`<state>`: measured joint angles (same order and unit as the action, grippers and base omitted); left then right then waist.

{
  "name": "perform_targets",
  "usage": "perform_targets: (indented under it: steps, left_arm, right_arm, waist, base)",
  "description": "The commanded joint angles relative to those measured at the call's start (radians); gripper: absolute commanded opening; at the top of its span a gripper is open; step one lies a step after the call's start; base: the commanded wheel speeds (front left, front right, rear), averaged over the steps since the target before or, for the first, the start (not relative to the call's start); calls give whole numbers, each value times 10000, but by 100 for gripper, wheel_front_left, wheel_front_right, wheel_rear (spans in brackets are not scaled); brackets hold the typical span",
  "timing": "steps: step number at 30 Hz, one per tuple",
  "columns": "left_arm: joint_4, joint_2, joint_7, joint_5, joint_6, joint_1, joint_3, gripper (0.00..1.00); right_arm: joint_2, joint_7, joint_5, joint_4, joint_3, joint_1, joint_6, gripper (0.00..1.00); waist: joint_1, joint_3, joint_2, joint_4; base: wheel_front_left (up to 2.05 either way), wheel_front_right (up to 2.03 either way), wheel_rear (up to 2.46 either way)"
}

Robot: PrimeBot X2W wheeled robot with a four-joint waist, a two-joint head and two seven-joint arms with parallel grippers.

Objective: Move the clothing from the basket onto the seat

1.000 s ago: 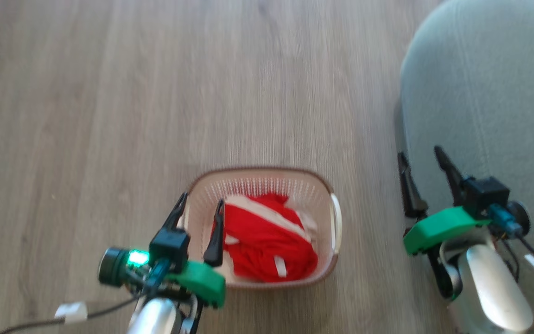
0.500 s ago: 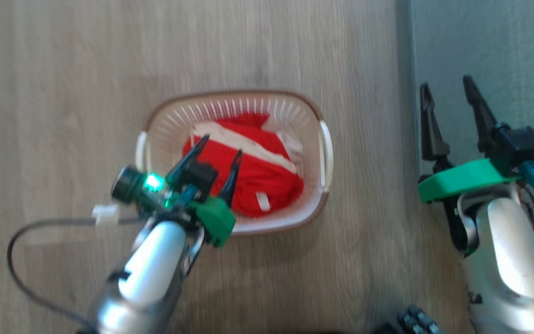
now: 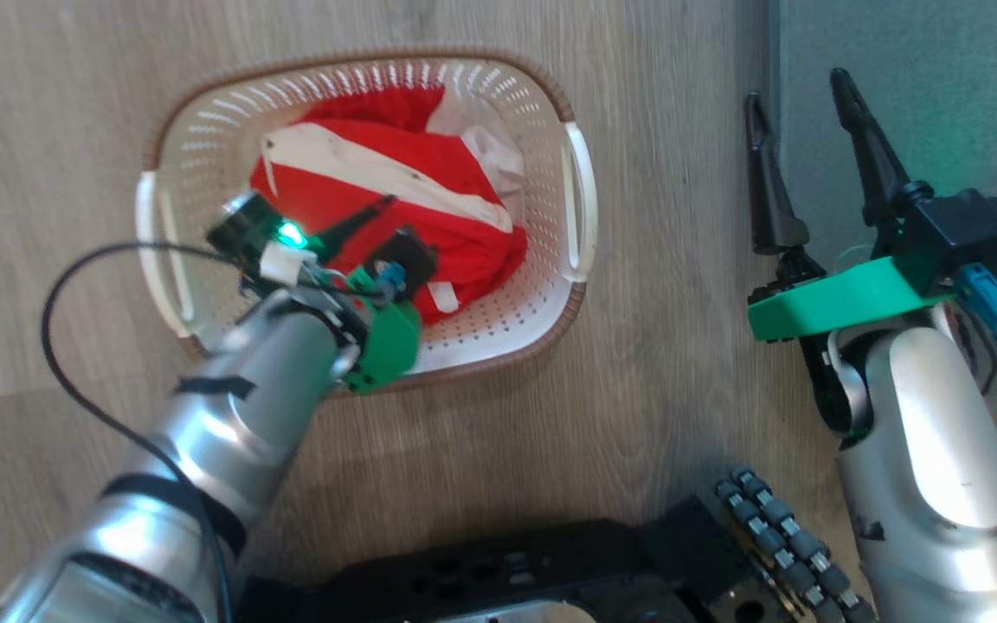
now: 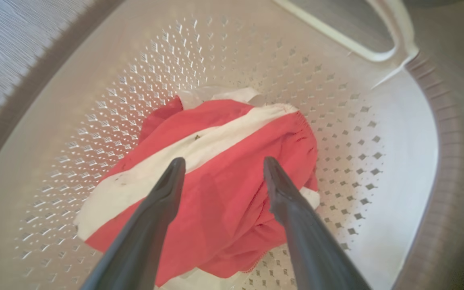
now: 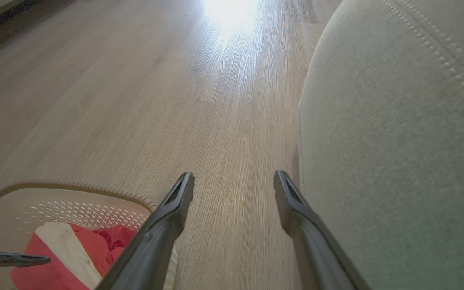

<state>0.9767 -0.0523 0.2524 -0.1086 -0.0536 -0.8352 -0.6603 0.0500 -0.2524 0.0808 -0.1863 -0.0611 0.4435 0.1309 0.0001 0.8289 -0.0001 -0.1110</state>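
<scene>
Altogether one basket (image 3: 507, 322), one clothing bundle (image 3: 403, 186) inside, one seat (image 3: 940, 86); left tool (image 4: 224, 162) and right tool (image 3: 796, 86) both agape, empty.

Head view: high above, facing steeply down at the floor (image 3: 663, 346); basket (image 3: 481, 333) upper left, seat (image 3: 940, 86) edge upper right.
Left wrist view: very near, inside the basket, facing down along the left end effector (image 4: 222, 160) onto the clothing (image 4: 216, 201).
Right wrist view: low, facing along the floor beside the seat; basket corner lower left.
Shared: basket and clothing, all three views; seat and floor, head and right wrist views.
</scene>
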Motion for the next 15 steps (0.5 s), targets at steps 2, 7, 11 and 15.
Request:
perform_targets:
  steps: [2, 7, 11, 15]
  left_arm:
    - [764, -280, 93, -241, -32, -452, -123, 100]
    - [2335, -253, 55, -534, 153, -1386, -451, 100]
    - [2816, -232, -143, -741, 365, -1919, -699, 100]
    - [2987, -217, -414, -1068, 519, -2358, -1087, 100]
  right_arm:
    - [5, -93, 98, 366, -360, -155, -2, 100]
    - [4, -93, 154, 435, -450, -77, -2, 100]
    - [4, -93, 116, 481, -536, -21, -2, 100]
    - [4, -93, 104, 513, -611, 31, -2, 100]
  waist:
    - [-1, 599, 1, -266]
    - [-1, 978, 1, -325]
    - [-1, 1230, 1, -352]
    - [-1, 1450, 1, -345]
  base:
    - [0, 0, 0]
    - [0, 0, 0]
    - [0, 0, 0]
    - [0, 0, 0]
